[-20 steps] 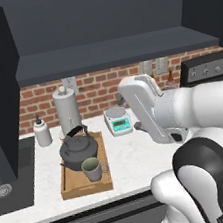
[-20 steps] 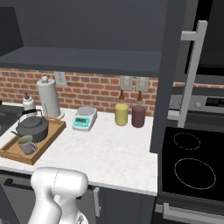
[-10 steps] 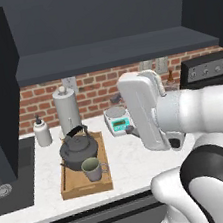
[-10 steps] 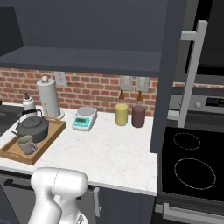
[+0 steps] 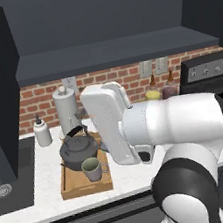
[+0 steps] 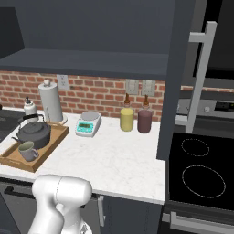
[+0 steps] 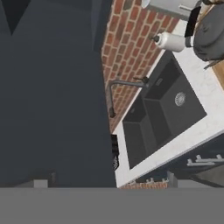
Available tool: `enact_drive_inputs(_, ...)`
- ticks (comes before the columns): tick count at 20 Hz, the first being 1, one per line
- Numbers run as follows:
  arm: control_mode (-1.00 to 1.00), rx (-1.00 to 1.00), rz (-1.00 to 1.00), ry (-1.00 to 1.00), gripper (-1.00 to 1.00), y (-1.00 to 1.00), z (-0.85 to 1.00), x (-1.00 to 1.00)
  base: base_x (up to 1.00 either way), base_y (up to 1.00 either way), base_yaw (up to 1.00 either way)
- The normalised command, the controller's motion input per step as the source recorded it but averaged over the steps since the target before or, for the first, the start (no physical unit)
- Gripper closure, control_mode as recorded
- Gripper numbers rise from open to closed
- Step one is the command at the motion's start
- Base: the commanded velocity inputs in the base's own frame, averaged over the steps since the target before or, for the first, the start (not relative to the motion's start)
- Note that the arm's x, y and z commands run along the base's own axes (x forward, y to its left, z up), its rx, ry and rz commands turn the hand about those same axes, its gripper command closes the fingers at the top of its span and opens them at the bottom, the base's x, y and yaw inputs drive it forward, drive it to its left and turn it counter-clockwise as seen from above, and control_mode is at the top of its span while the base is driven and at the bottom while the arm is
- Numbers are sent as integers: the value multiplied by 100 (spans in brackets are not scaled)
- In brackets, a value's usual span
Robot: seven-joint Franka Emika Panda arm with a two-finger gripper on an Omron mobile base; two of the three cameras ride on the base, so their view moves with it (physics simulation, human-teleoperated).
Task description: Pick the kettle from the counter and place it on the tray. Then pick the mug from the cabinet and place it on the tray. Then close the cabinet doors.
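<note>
Fingers are not showing clearly enough to tell whether they are apart or together. Both carries look finished: the squat dark grey kettle (image 5: 78, 147) and the small grey-green ceramic mug (image 5: 92, 169) are sitting on the light-brown wooden tray (image 5: 69, 186) on the white marbled counter (image 6: 114, 157). Closing is remaining; one tall navy cabinet door (image 6: 176, 77) is standing open, edge-on beside the black stovetop (image 6: 201, 171), leaving swing room.

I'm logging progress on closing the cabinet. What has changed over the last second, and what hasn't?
The arm has swung left across the left base view, now hiding the scale; the hand view looks toward the sink and a dark cabinet door. The kettle and mug stay on the tray; the right door stays open.
</note>
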Motion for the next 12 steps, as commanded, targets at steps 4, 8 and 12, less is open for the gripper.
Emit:
enact_drive_inputs(4, -100, 0, 12, 6, -100, 50, 9, -34, 0, 0, 0)
enact_drive_inputs(8, -100, 0, 9, 6, -100, 58, 9, -37, 0, 0, 0)
enact_drive_inputs(12, -100, 0, 6, 2, -100, 47, 1, -35, 0, 0, 0)
